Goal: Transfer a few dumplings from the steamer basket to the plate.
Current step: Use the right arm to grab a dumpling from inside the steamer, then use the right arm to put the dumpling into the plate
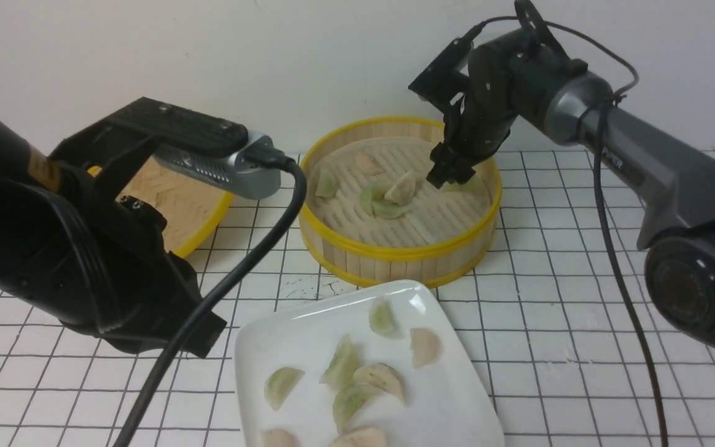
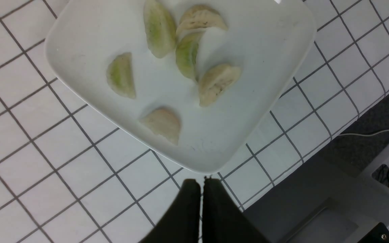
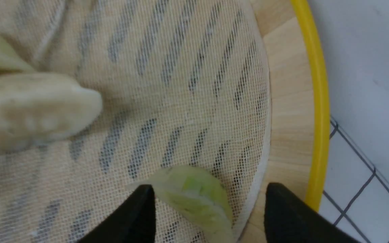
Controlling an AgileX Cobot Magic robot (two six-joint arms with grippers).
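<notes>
The steamer basket [image 1: 395, 256] stands at the back centre with several dumplings [image 1: 402, 188] on its mesh-lined floor. My right gripper [image 1: 450, 171] reaches down inside the basket near its right wall. In the right wrist view it [image 3: 210, 190] is open, and a pale green dumpling [image 3: 194, 195] lies on the mesh between its fingers, close to the basket wall [image 3: 317, 118]. The white plate [image 1: 308, 329] in front holds several dumplings [image 1: 382, 379]. My left gripper [image 2: 201, 182] is shut and empty, above the table just off one corner of the plate [image 2: 248, 50].
The woven bamboo lid [image 1: 171, 198] lies at the back left, partly behind my left arm [image 1: 115, 267]. A beige dumpling [image 3: 35, 108] lies close to the right gripper. The table's front edge and dark floor [image 2: 349, 152] show in the left wrist view.
</notes>
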